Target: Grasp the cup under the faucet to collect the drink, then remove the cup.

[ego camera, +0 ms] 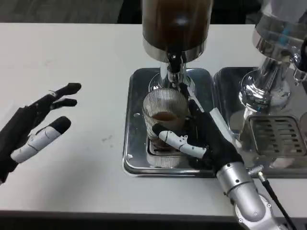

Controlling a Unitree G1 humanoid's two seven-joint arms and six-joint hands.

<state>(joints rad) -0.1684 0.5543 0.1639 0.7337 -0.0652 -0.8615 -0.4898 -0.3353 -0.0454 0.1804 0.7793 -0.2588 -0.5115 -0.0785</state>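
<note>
The right hand (199, 136) is open around the cup (164, 117), which stands on the steel drip tray (136, 143) directly under the faucet (173, 64) of the dark drink dispenser (176, 24). No drink looks to be flowing; next, I reckon, a level withdrawal without spilling. The cup is ribbed clear glass, upright, with brown drink low inside. The left hand (36, 127) hovers over the desk (72, 62), fingers spread, empty.

Cup (165, 112): clear ribbed glass, glossy. Beneath it, tray (135, 143): polished mirror-bright metal; faucet (173, 64) above the cup: shiny chrome. Right of the tray, second machine (268, 72): glossy metal, with slotted steel grate (276, 136). Table (72, 158) around the tray: matt white, smooth.
</note>
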